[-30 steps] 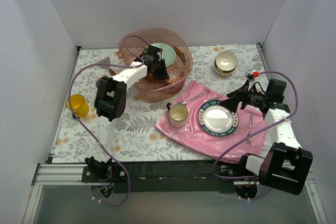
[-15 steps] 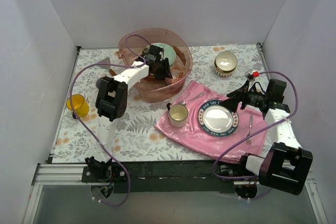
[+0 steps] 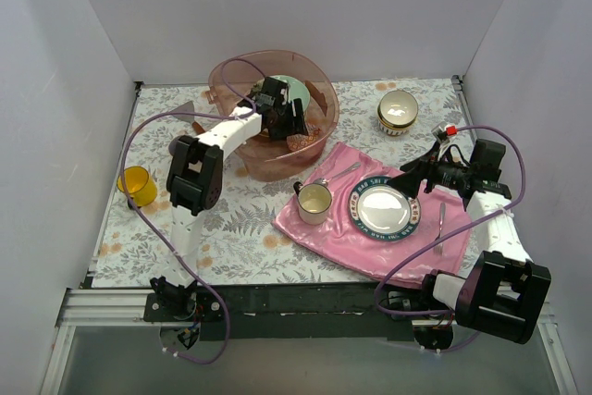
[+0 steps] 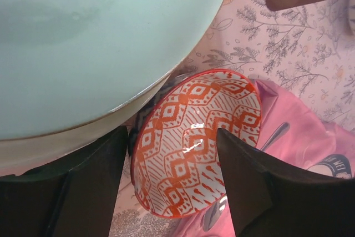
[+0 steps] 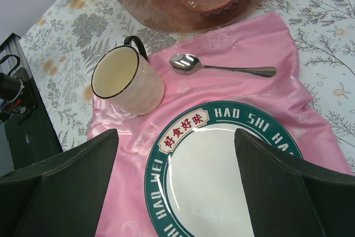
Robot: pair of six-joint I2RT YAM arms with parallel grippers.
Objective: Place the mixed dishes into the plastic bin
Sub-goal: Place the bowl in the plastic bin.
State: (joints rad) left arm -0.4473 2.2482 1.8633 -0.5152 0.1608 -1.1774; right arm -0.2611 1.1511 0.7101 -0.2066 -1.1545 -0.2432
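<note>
Pinkish-brown plastic bin (image 3: 277,166) at far edge of the bench (image 3: 231,228). Left arm (image 3: 222,131): reaches over the near rim, wrist dipped inside. Left pincer (image 4: 171,137): spread, straddles the red-patterned bowl (image 4: 205,109) beside the mint-green plate (image 4: 100,37) in the bin; contact unclear. Right arm (image 3: 490,219): folded by the right edge. Right pincer (image 5: 176,137): spread wide, empty, hovers over the dark-blue-rimmed plate (image 5: 222,181) on the pink cloth (image 5: 266,43). Yellow mug (image 3: 137,184) near the left edge.
</note>
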